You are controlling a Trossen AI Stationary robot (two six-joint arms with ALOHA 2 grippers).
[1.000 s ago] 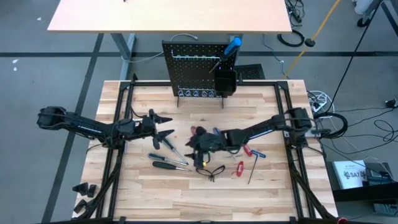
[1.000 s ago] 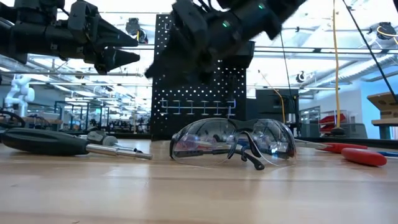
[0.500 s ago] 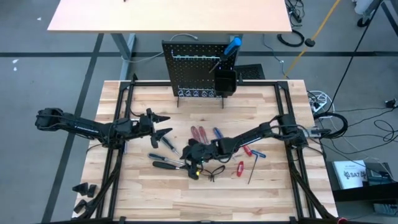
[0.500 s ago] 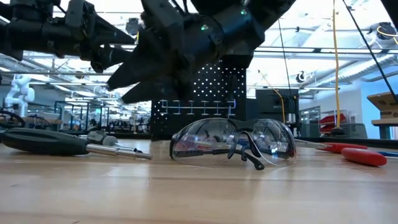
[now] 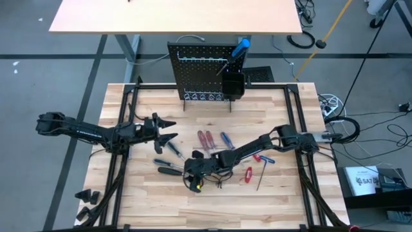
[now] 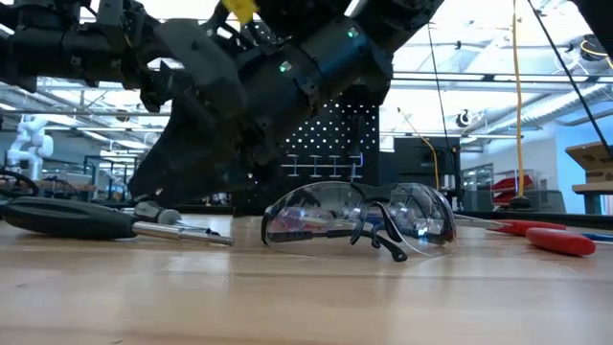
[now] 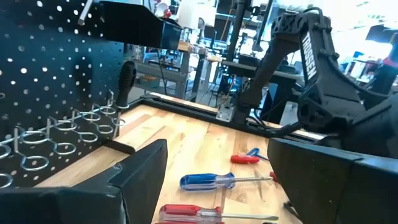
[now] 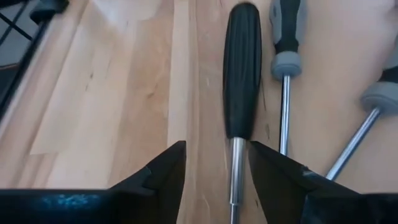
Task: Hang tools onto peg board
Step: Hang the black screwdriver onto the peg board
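Note:
My right gripper reaches low over the tabletop, open, with its fingers on either side of the bare shaft of a black-handled screwdriver that lies flat on the wood. I see no touch. Two grey-collared screwdrivers lie beside it. The clear black-framed glasses rest on the table just near the gripper. Red-handled screwdrivers, a blue one and red hex keys lie around it. The peg board stands at the far edge. My left gripper hovers open at the left.
A square black bin hangs on the peg board's right side with a blue-handled tool hanging above it. Pale ring hooks line the board's lower part. A black frame rail runs along the table's right edge.
My right gripper has come down and gone toward the table's left and near edges, from above the red screwdrivers to the black-handled screwdrivers, and now straddles one shaft. The tools on the table have stayed put.

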